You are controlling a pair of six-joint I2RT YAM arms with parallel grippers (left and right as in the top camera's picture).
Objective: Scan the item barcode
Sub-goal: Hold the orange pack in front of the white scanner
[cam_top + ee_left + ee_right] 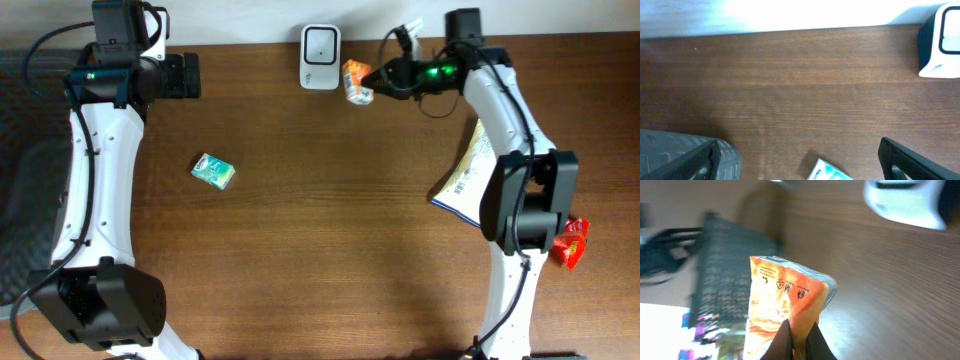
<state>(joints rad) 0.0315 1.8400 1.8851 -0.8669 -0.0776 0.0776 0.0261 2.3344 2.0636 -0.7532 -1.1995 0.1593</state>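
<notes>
Orange pack [785, 300] fills the right wrist view, pinched at its lower seam by the right gripper [799, 335], fingers together on the foil. Overhead puts it at the back of the worktop [330, 200], just beside the scanner [320, 44] on the right arm's side; it's lifted clear of the wood. Step in hand, as I read it: presenting the pack to the scanner, pick already done. The face toward the wrist camera shows only small recycling-type marks and no barcode I can make out, so I can't tell which side carries the code. The next move calls for a wrist roll to bring the code face square to the scanner window, plus a short shift across to sit in front of it rather than beside it. The grip is on a thin seam, so slow rotation is advisable as the pack could swing. Left gripper [800, 152] is spread wide and empty over bare wood, with the teal pack [827, 171] below it, not involved.
</notes>
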